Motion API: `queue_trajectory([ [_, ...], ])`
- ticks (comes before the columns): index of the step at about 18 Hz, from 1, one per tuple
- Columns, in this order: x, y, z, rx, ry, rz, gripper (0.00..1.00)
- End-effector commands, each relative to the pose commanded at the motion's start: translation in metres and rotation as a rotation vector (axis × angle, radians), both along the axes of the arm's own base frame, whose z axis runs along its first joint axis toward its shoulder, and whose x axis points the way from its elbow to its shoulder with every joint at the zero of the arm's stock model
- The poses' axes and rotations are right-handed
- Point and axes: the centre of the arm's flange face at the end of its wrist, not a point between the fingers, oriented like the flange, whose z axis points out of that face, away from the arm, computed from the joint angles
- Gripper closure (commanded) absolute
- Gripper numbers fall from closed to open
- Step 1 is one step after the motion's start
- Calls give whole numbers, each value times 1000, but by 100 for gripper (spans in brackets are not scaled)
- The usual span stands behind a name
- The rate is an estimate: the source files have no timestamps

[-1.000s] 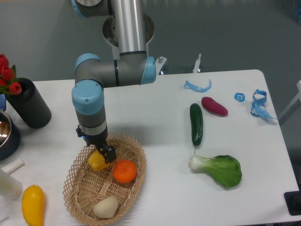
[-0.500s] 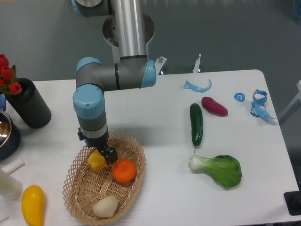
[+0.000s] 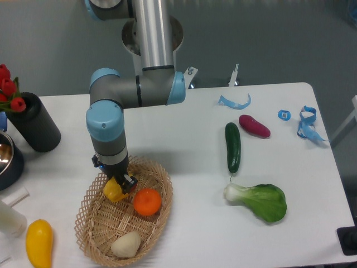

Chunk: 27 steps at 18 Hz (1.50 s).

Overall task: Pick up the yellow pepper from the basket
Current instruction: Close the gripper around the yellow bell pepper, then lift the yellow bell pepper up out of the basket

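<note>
The yellow pepper (image 3: 114,191) is a lobed golden piece at the upper left of the tan wicker basket (image 3: 95,237). My gripper (image 3: 119,183) comes straight down onto it from above, and its dark fingers look shut on the pepper's top. The pepper still rests on the basket floor. Its upper part is hidden by the fingers.
An orange fruit (image 3: 147,202) and a pale whitish piece (image 3: 125,245) also lie in the basket. A smooth yellow squash (image 3: 39,243) lies left of it. A cucumber (image 3: 232,147), purple eggplant (image 3: 254,125) and bok choy (image 3: 259,200) are on the right. A black vase (image 3: 33,121) stands far left.
The gripper has come down slightly, and the yellow pepper has barely moved. The orange fruit has stayed in place.
</note>
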Motion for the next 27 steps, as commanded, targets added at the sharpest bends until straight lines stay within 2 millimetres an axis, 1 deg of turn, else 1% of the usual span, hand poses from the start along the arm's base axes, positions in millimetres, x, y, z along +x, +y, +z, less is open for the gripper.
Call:
queue_trajectory([
  [2, -7, 8, 19, 36, 20, 4, 77],
  [3, -14, 14, 35, 66, 36, 15, 77],
  [5, -30, 23, 76, 140, 65, 61, 77],
  [6, -40, 25, 89, 163, 78, 80, 77],
  [10, -72, 29, 126, 245, 89, 138, 77],
  [11, -82, 30, 140, 281, 84, 164, 77],
  [12, -97, 33, 160, 334, 91, 203, 76],
  [13, -107, 38, 179, 390, 91, 238, 76],
  [14, -118, 39, 193, 435, 89, 269, 76],
  [15, -130, 37, 202, 461, 83, 293, 76],
  [17, -147, 29, 210, 487, 74, 312, 76],
  [20, -157, 24, 223, 531, 48, 312, 76],
  [22, -166, 18, 223, 530, 50, 325, 76],
  [24, -170, 14, 222, 527, 50, 333, 76],
  [26, -179, 7, 221, 526, 55, 348, 76],
  [27, -180, 4, 217, 516, 53, 347, 76],
])
